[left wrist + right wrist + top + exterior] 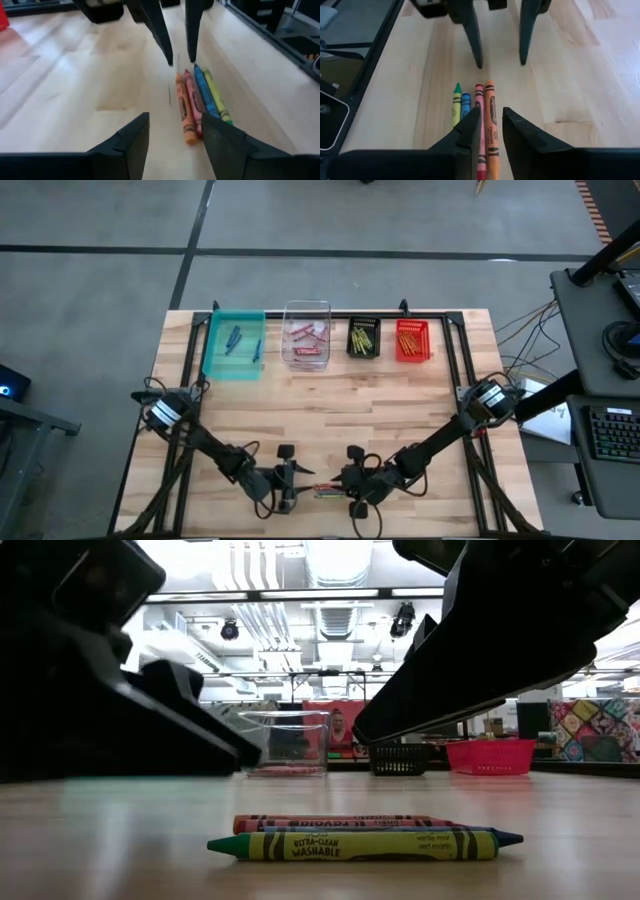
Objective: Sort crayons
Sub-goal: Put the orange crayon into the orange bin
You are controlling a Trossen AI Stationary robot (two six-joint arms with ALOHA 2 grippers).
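High view. Wooden table (330,395). Along its far edge, left to right: teal bin (234,344) with blue crayons inside, clear bin (306,334) with red/pink ones, black bin (364,338) with yellow ones, red bin (413,340) with orange ones. At the near edge, centre: a small cluster of loose crayons (328,492) lying between the two grippers. Left gripper (287,475) just left of the cluster; right gripper (352,480) just right of it. The two face each other.

Low view. Loose crayons lying flat on the table, side by side: yellow crayon (365,845) nearest, blue crayon (505,836) showing its tip behind it, a red/pink one (335,822) further back. Dark gripper bodies hang above on both sides, clear of the crayons. Bins stand far behind.

Left wrist view. Left gripper (172,142): fingers spread wide, nothing between them; one finger stands over the near ends of the crayons, contact not discernible. Four crayons in a row, touching: orange crayon (183,107), red/pink, blue, yellow. Right gripper's fingers beyond, at the far ends of the row.

Right wrist view. Right gripper (492,122): fingers set at a narrow gap, straddling the orange and red/pink crayons, gripping nothing. Left gripper's fingers stand wide apart beyond the crayon tips.
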